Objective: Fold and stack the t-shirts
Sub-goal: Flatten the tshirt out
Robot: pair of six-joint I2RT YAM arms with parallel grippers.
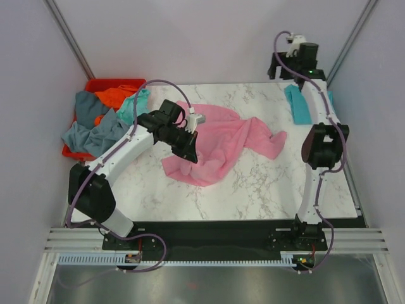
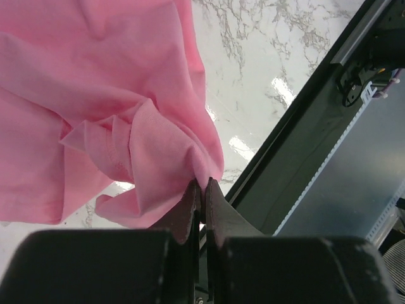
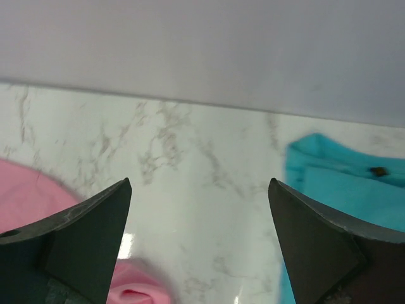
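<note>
The pink t-shirt point(image 1: 221, 142) is being pinched at a bunched fold by the left end effector point(image 2: 204, 183), whose jaws are being pressed together on the cloth with almost no gap showing. The rest of that shirt is lying rumpled on the marble bench point(image 1: 266, 183), spreading away from the left end effector towards the far side and towards the right arm. The right end effector point(image 3: 199, 187) is being held with its jaws wide apart and nothing between them, above bare bench near the far edge. A teal t-shirt point(image 1: 297, 104) is lying folded just to the right of this end effector, apart from its fingers, and a corner of the pink cloth is showing below its left finger. On the outer side of the left arm, well apart from the left end effector, a grey-blue t-shirt point(image 1: 95, 130), an orange t-shirt point(image 1: 117, 96) and a mint t-shirt point(image 1: 136, 104) are being carried in a heap by a red bin point(image 1: 104, 83), with the grey-blue one spilling over its rim.
</note>
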